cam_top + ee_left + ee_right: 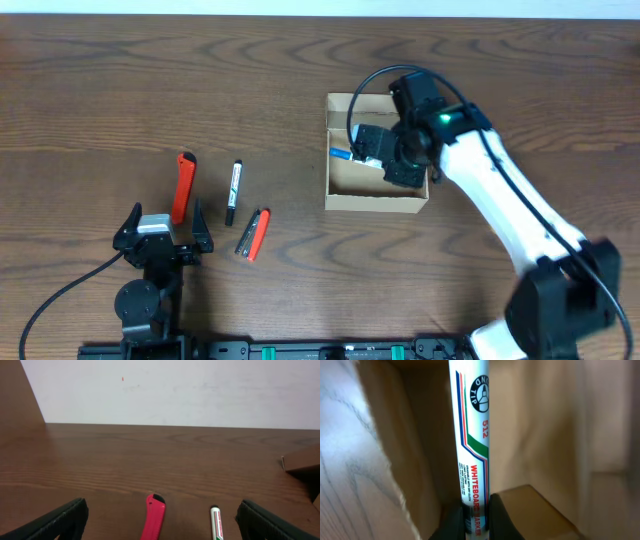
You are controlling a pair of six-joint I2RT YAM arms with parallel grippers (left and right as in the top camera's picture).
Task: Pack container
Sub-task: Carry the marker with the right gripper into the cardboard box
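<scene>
The container (375, 203) is a small open tan cardboard box at centre right. My right gripper (385, 150) is above it, shut on a white whiteboard marker (470, 425) whose blue end (341, 154) points to the box's left wall. In the right wrist view the fingers (472, 520) clamp the marker above the cardboard walls (545, 425). My left gripper (162, 228) is open and empty at the front left. In the left wrist view its fingers (162, 527) straddle a red cutter (155, 520) and a white marker (215, 522) lying further out.
On the table left of the box lie the red cutter (182, 187), a black-capped white marker (234, 190), and a red and black stapler. A corner of the box shows in the left wrist view (300, 460).
</scene>
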